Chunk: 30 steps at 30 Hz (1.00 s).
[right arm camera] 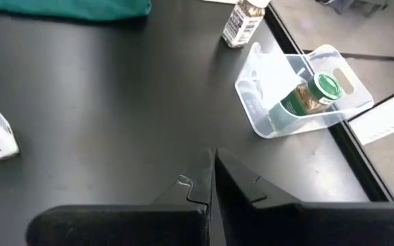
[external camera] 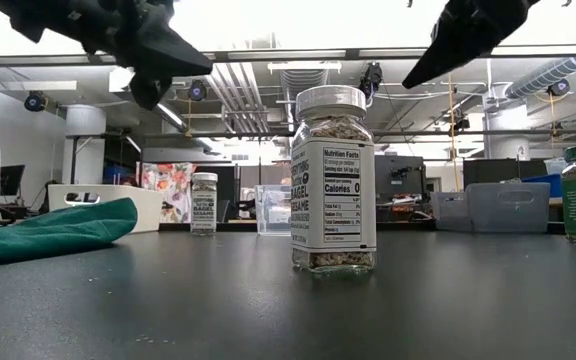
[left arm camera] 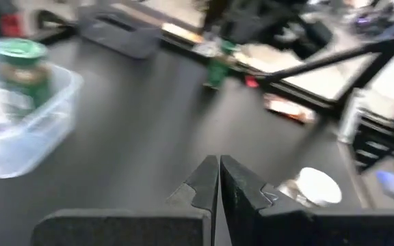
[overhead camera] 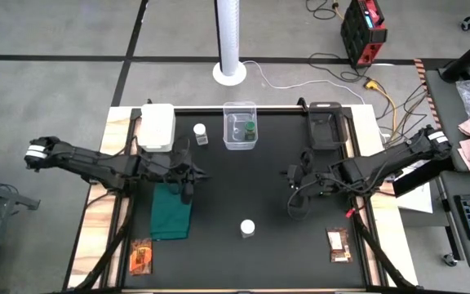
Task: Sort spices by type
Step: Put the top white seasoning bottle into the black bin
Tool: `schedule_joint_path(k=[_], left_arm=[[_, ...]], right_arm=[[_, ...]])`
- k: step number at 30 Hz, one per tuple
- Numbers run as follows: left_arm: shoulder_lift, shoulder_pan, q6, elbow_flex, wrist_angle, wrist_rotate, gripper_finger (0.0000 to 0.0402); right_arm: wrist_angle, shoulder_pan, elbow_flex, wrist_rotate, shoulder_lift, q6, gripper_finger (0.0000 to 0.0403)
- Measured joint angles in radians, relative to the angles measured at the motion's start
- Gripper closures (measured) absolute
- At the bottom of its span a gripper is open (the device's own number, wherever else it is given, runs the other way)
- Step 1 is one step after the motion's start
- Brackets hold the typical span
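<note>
One white-lidded clear jar (overhead camera: pixel 247 229) stands on the black mat near the front, and another (overhead camera: pixel 200 134) stands at the back beside the clear plastic box (overhead camera: pixel 240 140). A green-lidded jar (right arm camera: pixel 311 94) leans inside that box. A second green-lidded jar (left arm camera: pixel 217 67) stands on the mat under the right arm. Two flat orange-brown packets (overhead camera: pixel 141 258) (overhead camera: pixel 338 243) lie at the front corners. My left gripper (left arm camera: pixel 219 160) and my right gripper (right arm camera: pixel 212 154) hang shut above the mat's middle. They point at each other and hold nothing.
A dark green cloth (overhead camera: pixel 171 211) lies on the mat under the left arm. A white box (overhead camera: pixel 157 125) and a black tray (overhead camera: pixel 326 124) stand at the back corners. Bare mat lies between the two grippers.
</note>
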<state>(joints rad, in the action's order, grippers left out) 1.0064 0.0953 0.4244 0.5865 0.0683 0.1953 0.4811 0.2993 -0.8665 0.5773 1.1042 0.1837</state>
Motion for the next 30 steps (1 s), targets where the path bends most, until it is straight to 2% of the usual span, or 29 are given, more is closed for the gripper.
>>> schedule_joint_path(k=[4, 8, 11, 13, 17, 21, 27, 30], left_arm=[[0.020, -0.039, -0.044, 0.139, -0.226, 0.081, 0.0400], [0.075, -0.121, -0.142, 0.297, -0.509, 0.101, 0.0400], [0.125, -0.177, -0.200, 0.379, -0.565, 0.221, 0.0400], [0.156, -0.201, -0.238, 0.413, -0.591, 0.265, 0.0400], [0.217, -0.254, -0.371, 0.447, -0.599, 0.259, 0.0400], [0.262, -0.299, -0.394, 0.445, -0.598, 0.254, 0.0400], [0.318, -0.346, -0.442, 0.416, -0.610, 0.170, 0.0400], [0.334, -0.374, -0.512, 0.412, -0.622, 0.061, 0.0400]], right_arm=[[-0.001, -0.001, 0.000, 0.001, -0.003, -0.026, 0.0394], [-0.010, 0.000, 0.006, 0.032, -0.002, -0.028, 0.0394], [-0.033, -0.001, 0.019, 0.093, 0.004, -0.028, 0.0394], [-0.045, -0.001, 0.028, 0.108, 0.011, -0.028, 0.0394], [-0.061, -0.002, 0.051, 0.108, 0.012, -0.023, 0.0394], [-0.102, -0.005, 0.091, 0.107, 0.011, -0.027, 0.0394], [-0.129, -0.015, 0.127, 0.106, 0.011, -0.020, 0.0394], [-0.134, -0.023, 0.129, 0.105, 0.010, -0.031, 0.0394]])
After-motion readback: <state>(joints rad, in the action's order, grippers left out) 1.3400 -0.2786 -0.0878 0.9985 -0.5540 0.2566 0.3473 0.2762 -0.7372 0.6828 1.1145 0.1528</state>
